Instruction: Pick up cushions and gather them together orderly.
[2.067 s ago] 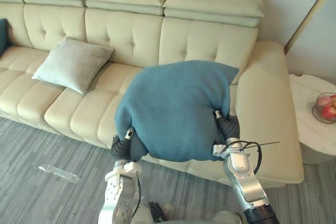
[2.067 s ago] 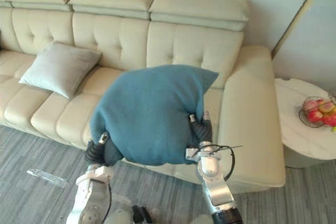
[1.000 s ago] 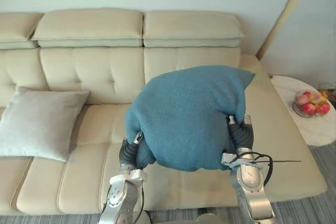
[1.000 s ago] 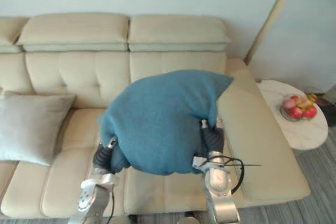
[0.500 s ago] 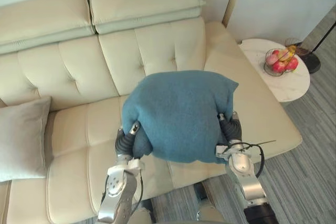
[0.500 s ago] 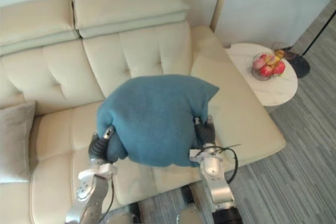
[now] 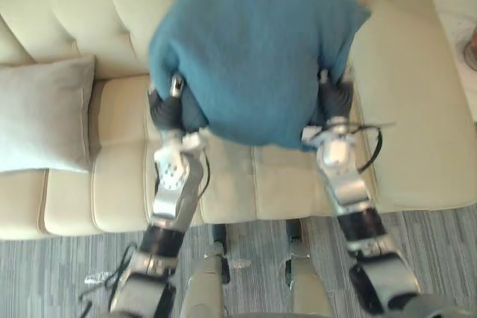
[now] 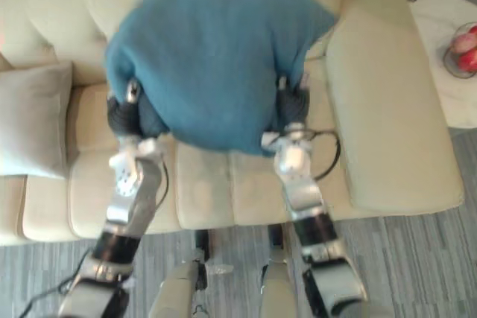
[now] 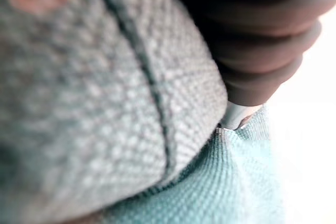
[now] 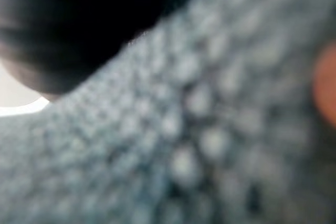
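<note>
Change noted: the whole view has shifted since half a second ago, so the camera has moved, not the furniture. It now looks more steeply down on the sofa [image 7: 276, 184]. The seat front and the floor [image 7: 59, 273] are in sight.

The blue cushion [image 7: 253, 50] remains clamped between the two hands, as before. It is carried clear of the seat, above the right half of the sofa.

The grey cushion [image 7: 41, 113] now shows more fully. It leans on the seat to the left, near the blue one but apart from it.

Judgement: the carry is under way and the placing has not begun. The two cushions are not yet together.

Materials:
- **Sofa:** cream, smooth and leather-like, with a buttoned back, seams across the seat and a broad flat armrest.
- **Blue cushion:** teal, coarse woven cloth. The left wrist view shows a raised seam line. It is plump and rounded, bulging over both wrists, so it is soft and will deform under pressure.
- **Grey cushion:** pale, square and flatter, with a fine matt cover.
- **Left hand [image 7: 168, 109] and right hand [image 7: 335, 98]:** each presses into an opposite flank of the blue cushion. The dark ribbed covers and silver fingertips show.
- **Fingers:** partly hidden by the cloth, with a tip of each hand in sight. I cannot tell whether they are curled or straight.
</note>
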Robot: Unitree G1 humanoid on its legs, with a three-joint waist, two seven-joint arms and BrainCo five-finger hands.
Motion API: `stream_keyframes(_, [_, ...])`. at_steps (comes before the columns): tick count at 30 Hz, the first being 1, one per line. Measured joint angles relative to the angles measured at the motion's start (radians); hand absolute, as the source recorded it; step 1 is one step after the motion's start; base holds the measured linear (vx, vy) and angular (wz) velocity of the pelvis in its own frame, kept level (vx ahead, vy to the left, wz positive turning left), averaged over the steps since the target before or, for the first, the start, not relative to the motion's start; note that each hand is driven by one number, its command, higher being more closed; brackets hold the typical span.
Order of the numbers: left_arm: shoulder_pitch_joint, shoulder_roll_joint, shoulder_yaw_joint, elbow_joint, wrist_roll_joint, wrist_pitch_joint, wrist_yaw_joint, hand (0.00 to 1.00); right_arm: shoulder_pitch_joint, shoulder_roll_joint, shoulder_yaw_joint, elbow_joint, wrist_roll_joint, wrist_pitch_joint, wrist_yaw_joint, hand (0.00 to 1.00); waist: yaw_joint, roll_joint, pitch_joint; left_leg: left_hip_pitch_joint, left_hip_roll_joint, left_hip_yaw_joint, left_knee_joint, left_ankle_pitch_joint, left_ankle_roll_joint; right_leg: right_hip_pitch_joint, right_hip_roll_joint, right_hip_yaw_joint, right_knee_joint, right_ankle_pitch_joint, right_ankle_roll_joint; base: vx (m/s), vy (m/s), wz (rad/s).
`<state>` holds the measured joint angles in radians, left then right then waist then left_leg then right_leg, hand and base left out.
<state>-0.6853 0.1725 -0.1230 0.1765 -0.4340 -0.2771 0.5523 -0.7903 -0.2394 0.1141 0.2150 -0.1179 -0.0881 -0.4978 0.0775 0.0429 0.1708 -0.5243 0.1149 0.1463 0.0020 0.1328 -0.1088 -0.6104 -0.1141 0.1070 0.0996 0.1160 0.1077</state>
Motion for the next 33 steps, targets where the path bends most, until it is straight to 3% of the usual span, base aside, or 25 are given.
stream_keyframes(5, [-0.319, 0.02, 0.041, 0.205, -0.002, -0.034, 0.037, 1.0, -0.309, -0.044, -0.033, 0.137, -0.041, 0.009, -0.073, 1.0, 0.007, 0.03, 0.063, -0.066, -0.004, -0.023, -0.072, 0.069, -0.004, -0.082, 0.001, -0.023, -0.001, 0.015, 0.001, -0.05, -0.009, 0.17])
stream_keyframes(9, [-0.444, 0.007, 0.092, 0.347, -0.004, -0.035, 0.037, 1.0, -0.441, -0.047, -0.035, 0.273, -0.041, 0.026, -0.09, 1.0, 0.007, 0.045, 0.107, -0.097, -0.006, -0.023, -0.102, 0.112, -0.012, -0.112, -0.006, -0.045, -0.002, 0.016, 0.001, -0.02, -0.001, 0.15])
stream_keyframes(10, [-0.466, -0.001, 0.109, 0.382, -0.005, -0.032, 0.037, 1.0, -0.475, -0.043, -0.035, 0.327, -0.039, 0.032, -0.09, 0.0, 0.006, 0.046, 0.109, -0.114, -0.005, -0.023, -0.103, 0.114, -0.013, -0.13, -0.006, -0.048, -0.002, 0.016, 0.001, 0.0, -0.005, 0.1])
stream_keyframes(12, [-0.49, -0.017, 0.126, 0.418, -0.012, -0.029, 0.036, 1.0, -0.522, -0.043, -0.039, 0.401, -0.037, 0.042, -0.094, 0.0, 0.006, 0.054, 0.137, -0.131, -0.003, -0.024, -0.103, 0.124, -0.016, -0.142, -0.008, -0.054, -0.002, 0.016, 0.001, -0.01, -0.005, 0.12])
stream_keyframes(13, [-0.502, -0.031, 0.13, 0.429, -0.011, -0.028, 0.036, 0.0, -0.53, -0.046, -0.054, 0.42, -0.035, 0.049, -0.094, 0.0, 0.006, 0.058, 0.156, -0.145, -0.005, -0.023, -0.103, 0.135, -0.031, -0.151, -0.009, -0.058, -0.001, 0.015, 0.0, -0.02, -0.012, 0.18])
stream_keyframes(17, [-0.535, -0.074, 0.136, 0.512, -0.007, -0.019, 0.029, 0.0, -0.555, -0.063, -0.074, 0.514, 0.007, 0.059, -0.082, 0.0, 0.004, 0.067, 0.195, -0.207, -0.003, -0.022, -0.103, 0.15, -0.031, -0.225, -0.007, -0.072, 0.043, 0.003, -0.006, -0.02, 0.001, 0.11])
stream_keyframes(22, [-0.512, -0.1, 0.148, 0.622, -0.01, 0.049, -0.056, 0.0, -0.565, -0.081, -0.095, 0.558, 0.069, 0.064, -0.005, 0.0, -0.022, 0.068, 0.243, -0.279, -0.001, -0.019, -0.104, 0.166, -0.043, -0.337, -0.006, -0.072, 0.138, -0.032, -0.01, -0.04, -0.034, 0.07])
stream_keyframes(33, [-0.363, -0.096, 0.182, 0.619, -0.001, 0.049, -0.146, 0.0, -0.437, -0.085, -0.146, 0.547, 0.181, 0.014, 0.038, 0.0, -0.04, 0.062, 0.272, -0.237, 0.002, 0.024, -0.105, 0.152, -0.037, -0.349, -0.006, -0.05, 0.226, -0.066, -0.007, -0.03, -0.044, -0.03])
